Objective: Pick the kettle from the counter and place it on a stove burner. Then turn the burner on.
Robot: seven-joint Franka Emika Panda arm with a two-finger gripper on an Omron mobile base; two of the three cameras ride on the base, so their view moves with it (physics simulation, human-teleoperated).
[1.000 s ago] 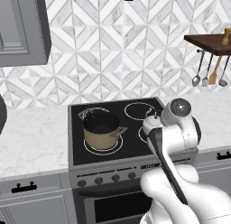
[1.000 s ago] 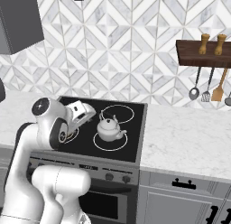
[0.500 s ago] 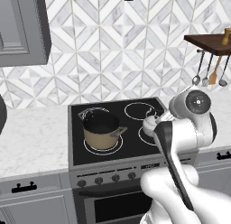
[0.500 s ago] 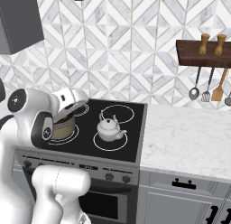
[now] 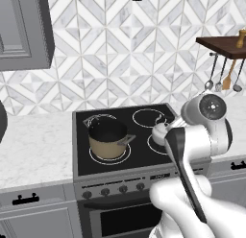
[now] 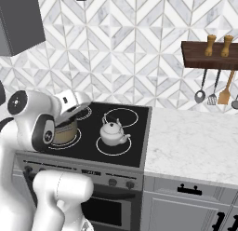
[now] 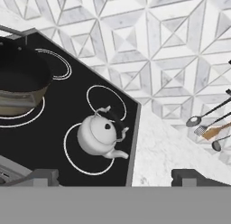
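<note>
The small white-silver kettle (image 7: 100, 136) stands upright on the front right stove burner (image 7: 79, 162), a white ring on the black glass cooktop. It also sits inside that ring in the right base view, kettle (image 6: 113, 133), burner (image 6: 108, 151). In the left base view my arm covers most of the kettle (image 5: 160, 132). My gripper (image 7: 115, 177) is open and holds nothing. It hangs above and in front of the kettle, apart from it. The marble counter (image 6: 190, 139) lies right of the stove.
A tan pot (image 5: 108, 138) with a black inside occupies the front left burner, pot (image 7: 18, 83). Knobs (image 5: 114, 190) line the stove's front panel. Utensils (image 6: 214, 92) hang under a wooden shelf (image 6: 209, 55) at the right. My elbow (image 6: 32, 118) rises in front of the stove.
My arm has swung: the elbow went left in the right base view and right in the left base view. The kettle stays on its burner. The gripper remains open.
</note>
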